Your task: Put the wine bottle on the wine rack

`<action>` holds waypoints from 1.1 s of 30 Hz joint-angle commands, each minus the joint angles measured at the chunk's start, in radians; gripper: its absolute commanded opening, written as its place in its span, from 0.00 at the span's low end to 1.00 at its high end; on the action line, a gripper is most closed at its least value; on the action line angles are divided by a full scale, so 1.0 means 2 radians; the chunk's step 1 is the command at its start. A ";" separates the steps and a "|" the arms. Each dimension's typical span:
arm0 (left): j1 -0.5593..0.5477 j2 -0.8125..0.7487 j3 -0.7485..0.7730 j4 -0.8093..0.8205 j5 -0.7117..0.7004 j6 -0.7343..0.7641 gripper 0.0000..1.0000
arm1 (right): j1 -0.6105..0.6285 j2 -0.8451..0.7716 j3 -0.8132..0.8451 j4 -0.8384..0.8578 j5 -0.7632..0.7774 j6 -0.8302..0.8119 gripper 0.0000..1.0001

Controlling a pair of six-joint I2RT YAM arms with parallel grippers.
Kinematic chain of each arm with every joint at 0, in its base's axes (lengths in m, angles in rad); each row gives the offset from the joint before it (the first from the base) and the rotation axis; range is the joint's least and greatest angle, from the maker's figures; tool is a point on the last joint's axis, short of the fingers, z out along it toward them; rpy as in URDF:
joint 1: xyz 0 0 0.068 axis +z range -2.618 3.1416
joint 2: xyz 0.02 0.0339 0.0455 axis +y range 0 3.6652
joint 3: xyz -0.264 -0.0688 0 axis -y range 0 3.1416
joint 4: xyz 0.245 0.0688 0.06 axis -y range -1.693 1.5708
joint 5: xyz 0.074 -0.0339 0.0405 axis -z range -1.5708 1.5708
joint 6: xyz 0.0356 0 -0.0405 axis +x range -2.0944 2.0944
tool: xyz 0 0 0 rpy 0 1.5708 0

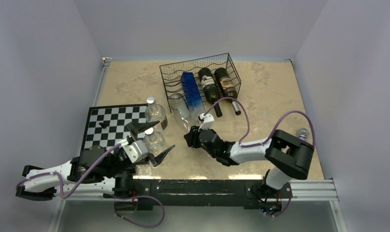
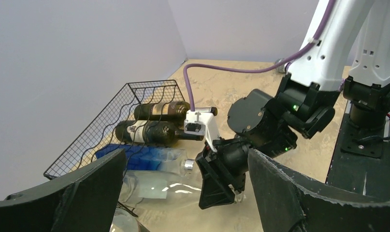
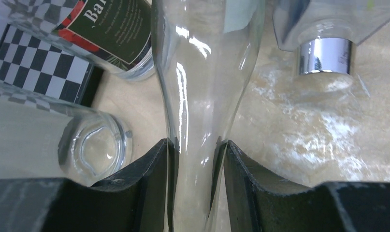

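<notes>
The wine rack (image 1: pixel 217 65) (image 2: pixel 110 121) is a black wire box at the back of the table. It holds two dark bottles (image 1: pixel 221 86) (image 2: pixel 156 121) and a blue bottle (image 1: pixel 191 91) (image 2: pixel 135 157). A clear wine bottle (image 1: pixel 181 110) (image 2: pixel 154 186) (image 3: pixel 205 67) lies on its side, its base at the rack's front edge. My right gripper (image 1: pixel 192 137) (image 2: pixel 226 176) (image 3: pixel 196 145) is shut on its neck. My left gripper (image 1: pixel 165 136) (image 2: pixel 183 193) is wide open near the chessboard, holding nothing, beside a standing clear bottle (image 1: pixel 154 139).
A black-and-white chessboard (image 1: pixel 106 125) (image 3: pixel 36 63) lies at the left with a small dark piece (image 1: pixel 104 124) on it. A labelled clear bottle (image 1: pixel 155 112) (image 3: pixel 110 29) stands at its right edge. A small bottle (image 1: pixel 303 133) lies behind the right arm's base.
</notes>
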State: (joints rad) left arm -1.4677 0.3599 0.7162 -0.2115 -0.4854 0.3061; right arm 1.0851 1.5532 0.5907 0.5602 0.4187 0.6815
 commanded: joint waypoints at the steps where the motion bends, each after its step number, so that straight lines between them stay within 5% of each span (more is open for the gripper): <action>1: -0.002 0.001 0.020 0.005 -0.008 -0.004 0.99 | -0.007 0.034 0.066 0.233 0.047 -0.042 0.00; 11: -0.001 -0.001 0.037 -0.033 -0.011 -0.020 0.99 | -0.042 0.129 0.149 0.282 0.045 -0.044 0.00; 33: -0.001 -0.015 0.052 -0.083 -0.052 -0.060 0.99 | -0.100 0.250 0.285 0.215 -0.005 0.064 0.00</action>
State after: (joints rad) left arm -1.4673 0.3595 0.7692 -0.3515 -0.5571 0.2356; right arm 0.8906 2.0857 1.0508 0.7708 0.3824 0.7620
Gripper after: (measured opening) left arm 0.994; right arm 0.436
